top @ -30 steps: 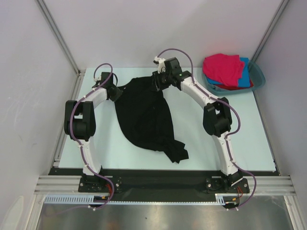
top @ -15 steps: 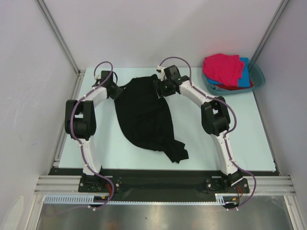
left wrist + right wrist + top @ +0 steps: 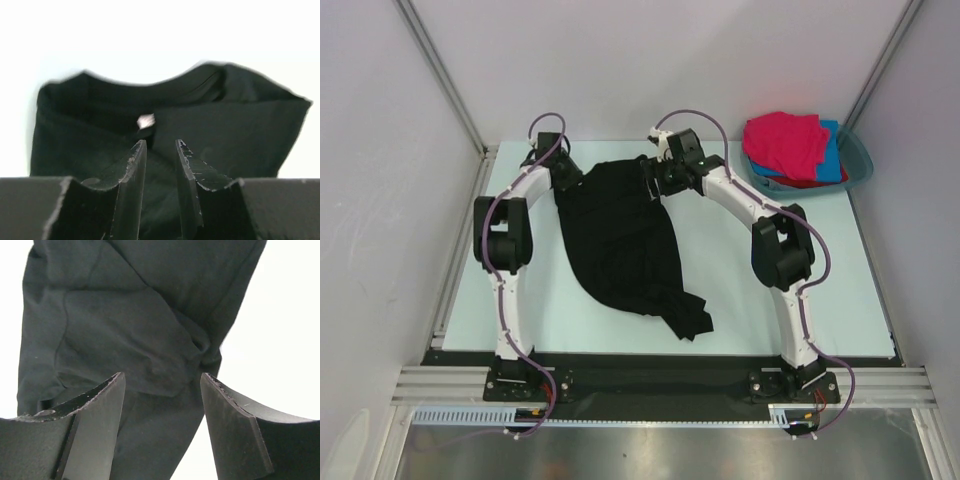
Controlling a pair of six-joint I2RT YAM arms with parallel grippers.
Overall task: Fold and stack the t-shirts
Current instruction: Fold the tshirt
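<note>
One blue t-shirt (image 3: 833, 160) mostly beneath pink t-shirt (image 3: 785, 140)

A large cloth t-shirt (image 3: 620, 240) is showing plain black against the pale mint bench (image 3: 760, 300). At two o'clock, a teal plastic basin (image 3: 863, 158) is holding a magenta-pink shirt (image 3: 785, 140), a bright blue shirt (image 3: 833, 158) and a red shirt (image 3: 812, 182).

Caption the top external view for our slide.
Left gripper and right gripper poised over a large black cloth t-shirt on the table; pink, blue and red shirts fill a teal plastic basin.
</note>
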